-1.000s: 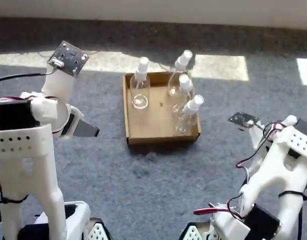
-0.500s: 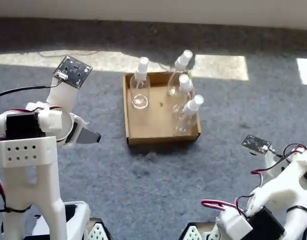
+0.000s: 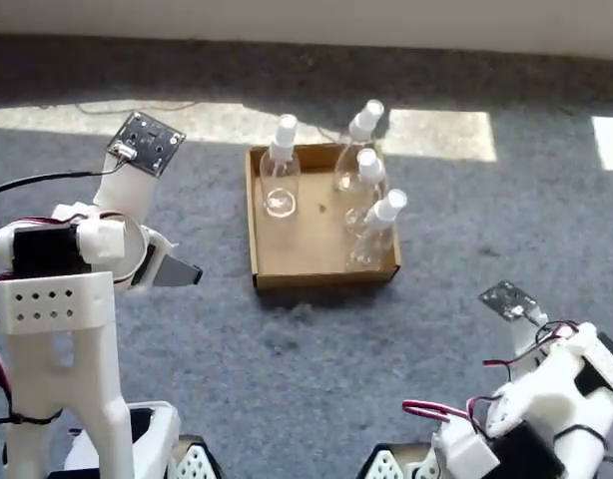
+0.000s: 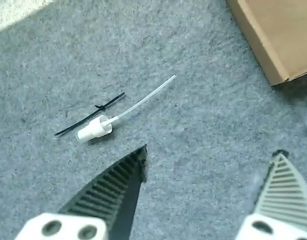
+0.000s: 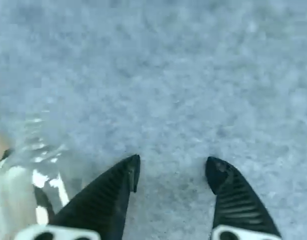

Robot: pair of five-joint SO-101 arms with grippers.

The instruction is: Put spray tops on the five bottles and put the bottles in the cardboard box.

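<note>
Left wrist view: loose spray top lies on the carpet beside a black tie, clear of the cardboard box; left gripper hangs wide open near it, right gripper open too; best pinch the cap squarely, not the thin tube.

place: an indoor room, likely a home or small office; i can't tell which
surface: grey carpet under everything
light: sun patches lying across the carpet
edge: pale wall strip along the far side
</note>
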